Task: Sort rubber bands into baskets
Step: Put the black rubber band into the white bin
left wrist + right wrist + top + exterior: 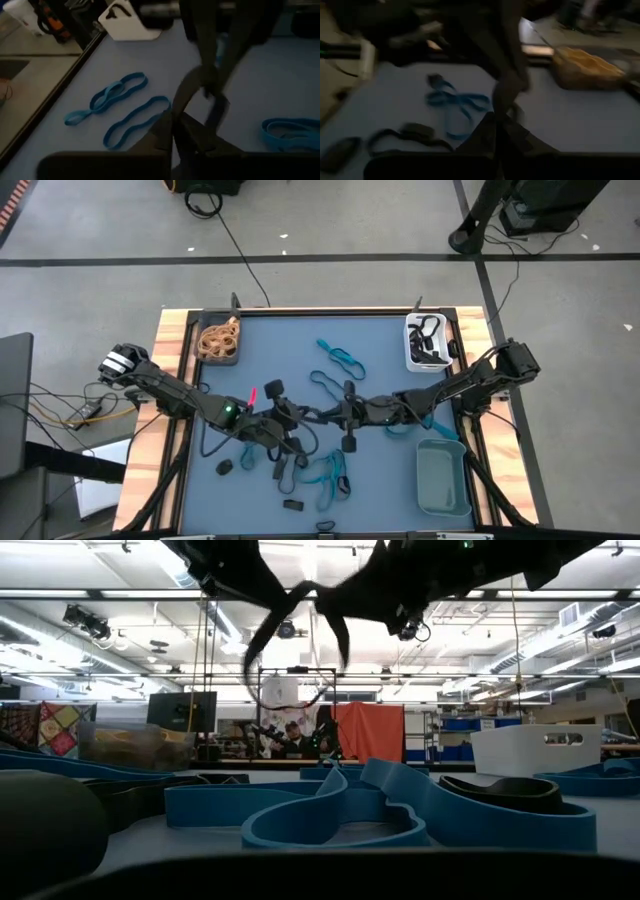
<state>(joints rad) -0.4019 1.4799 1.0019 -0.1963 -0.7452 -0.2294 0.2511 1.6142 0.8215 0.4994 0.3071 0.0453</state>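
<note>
High view: I see tan bands in dark basket (219, 340), black bands in white basket (428, 343), teal basket (443, 477) empty. Both grippers' fingers together, pinching 1 black band (318, 412) mid-table.

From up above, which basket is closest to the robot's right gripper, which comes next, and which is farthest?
Measured from the right gripper in the high view:
1. Grey-teal basket, near the right front corner.
2. White basket, at the right back corner.
3. Dark basket holding tan rubber bands, at the left back corner.

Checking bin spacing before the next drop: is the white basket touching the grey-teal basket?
Apart. The high view shows a stretch of blue mat between the white basket and the grey-teal basket.
</note>
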